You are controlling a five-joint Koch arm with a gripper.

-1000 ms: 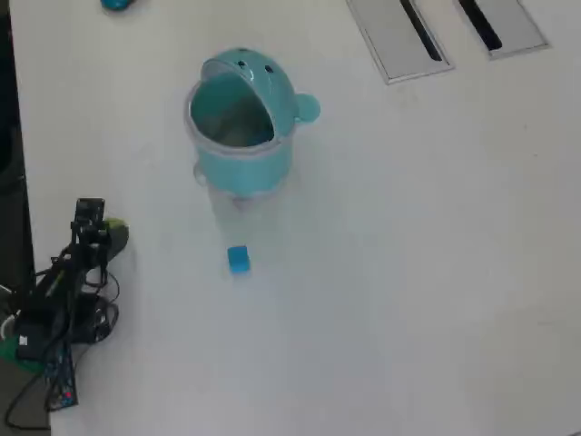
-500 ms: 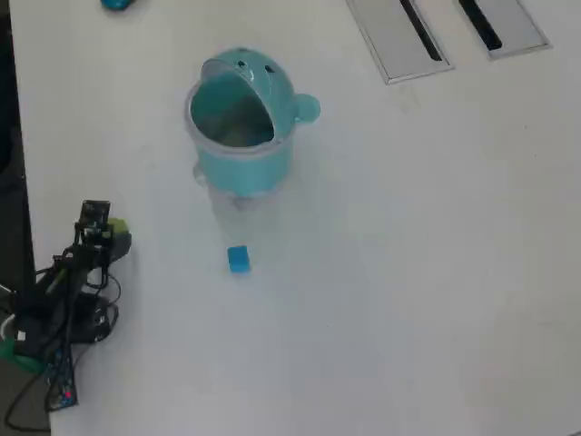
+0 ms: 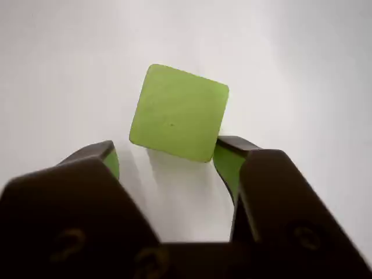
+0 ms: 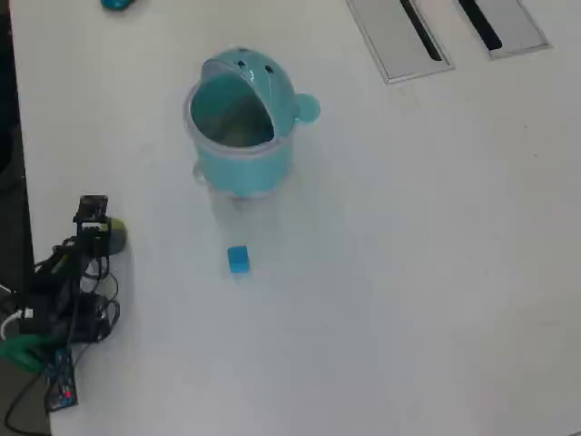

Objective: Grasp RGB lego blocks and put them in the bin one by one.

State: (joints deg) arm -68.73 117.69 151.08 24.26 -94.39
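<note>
A yellow-green lego block (image 3: 177,113) lies on the white table just beyond my gripper's (image 3: 168,152) tips. The jaws stand apart on either side of its near edge, and the right fingertip (image 3: 232,154) is close to the block's corner. The gripper is open and holds nothing. In the overhead view the arm sits at the table's left edge with the gripper (image 4: 98,225) beside the same green block (image 4: 116,236). A bright blue block (image 4: 238,260) lies alone below the teal bin (image 4: 243,159). The bin's domed lid is flipped open.
Two flat grey slotted panels (image 4: 399,36) (image 4: 504,23) lie at the top right of the overhead view. A small teal-blue object (image 4: 115,4) sits at the top edge. The arm's base and cables (image 4: 54,327) crowd the left table edge.
The arm's head has shifted slightly at the left edge of the overhead view. The green block, blue block and bin stay where they were.
</note>
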